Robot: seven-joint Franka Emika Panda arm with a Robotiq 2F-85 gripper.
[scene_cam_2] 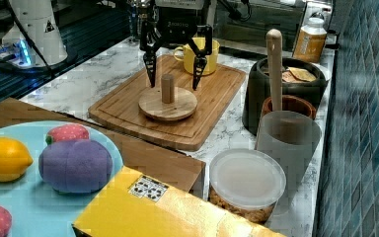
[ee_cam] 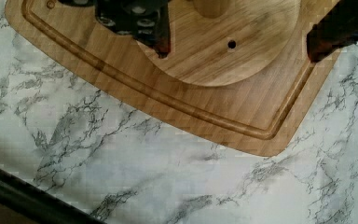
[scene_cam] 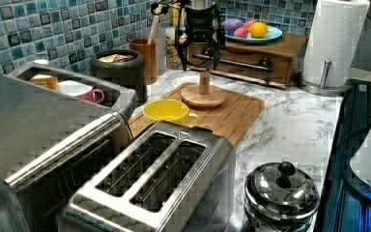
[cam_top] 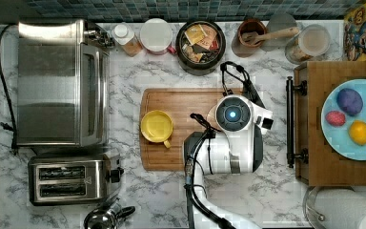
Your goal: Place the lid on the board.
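The lid (scene_cam_2: 168,104) is a round pale wooden disc with an upright knob (scene_cam_2: 167,87). It lies flat on the light bamboo board (scene_cam_2: 128,106), toward the end away from the yellow cup (scene_cam_2: 197,52). My gripper (scene_cam_2: 173,81) hangs open well above the disc, one finger on each side of the knob and touching nothing. The left view shows the same: the gripper (scene_cam: 200,63) over the lid (scene_cam: 203,98) on the board (scene_cam: 236,113). In the wrist view the gripper (ee_cam: 240,49) spreads over the lid (ee_cam: 214,56) near a corner of the board (ee_cam: 121,79).
A yellow cup (cam_top: 157,126) stands on the board's other end. A brown wooden box (cam_top: 314,157) carries a blue plate of fruit at the top view's right. A black jar (cam_top: 200,45) and canisters line the back wall. A toaster (cam_top: 71,179) and an oven (cam_top: 62,81) fill the top view's left.
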